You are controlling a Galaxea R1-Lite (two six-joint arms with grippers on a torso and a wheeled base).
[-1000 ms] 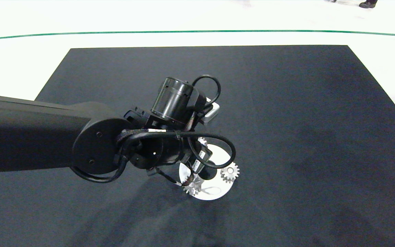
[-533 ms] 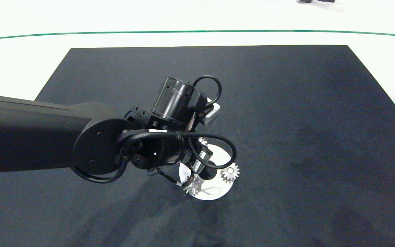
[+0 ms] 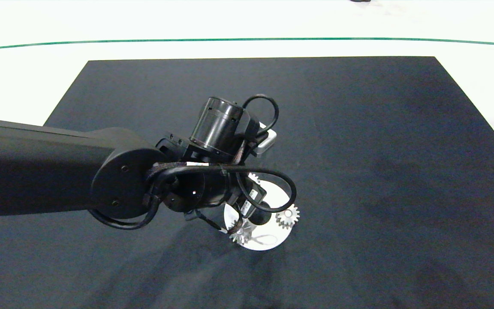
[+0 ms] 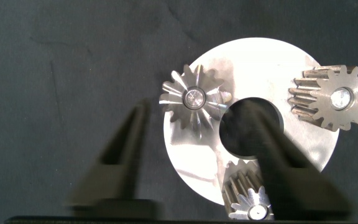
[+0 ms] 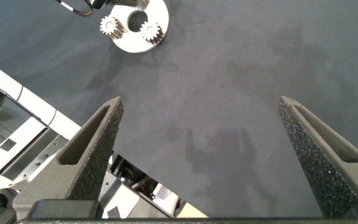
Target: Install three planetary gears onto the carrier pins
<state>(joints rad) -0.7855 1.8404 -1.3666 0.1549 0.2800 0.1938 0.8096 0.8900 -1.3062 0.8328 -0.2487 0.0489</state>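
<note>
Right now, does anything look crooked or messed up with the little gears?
Nothing stands out. All three planetary gears sit on the white disc, evenly spaced around its centre hole, none visibly tipped or fallen off. The left gripper hangs open above them, touching nothing. The right gripper waits open, far away.

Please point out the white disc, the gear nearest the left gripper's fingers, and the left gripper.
white disc (image 4: 263, 65), left wrist view, bare face.
gear (image 4: 193, 99), left wrist view, its hub.
left gripper (image 4: 201, 134), left wrist view, midway between fingertips.

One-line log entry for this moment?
left gripper: open above white disc | planetary gears: three on pins | right gripper: open, away
</note>
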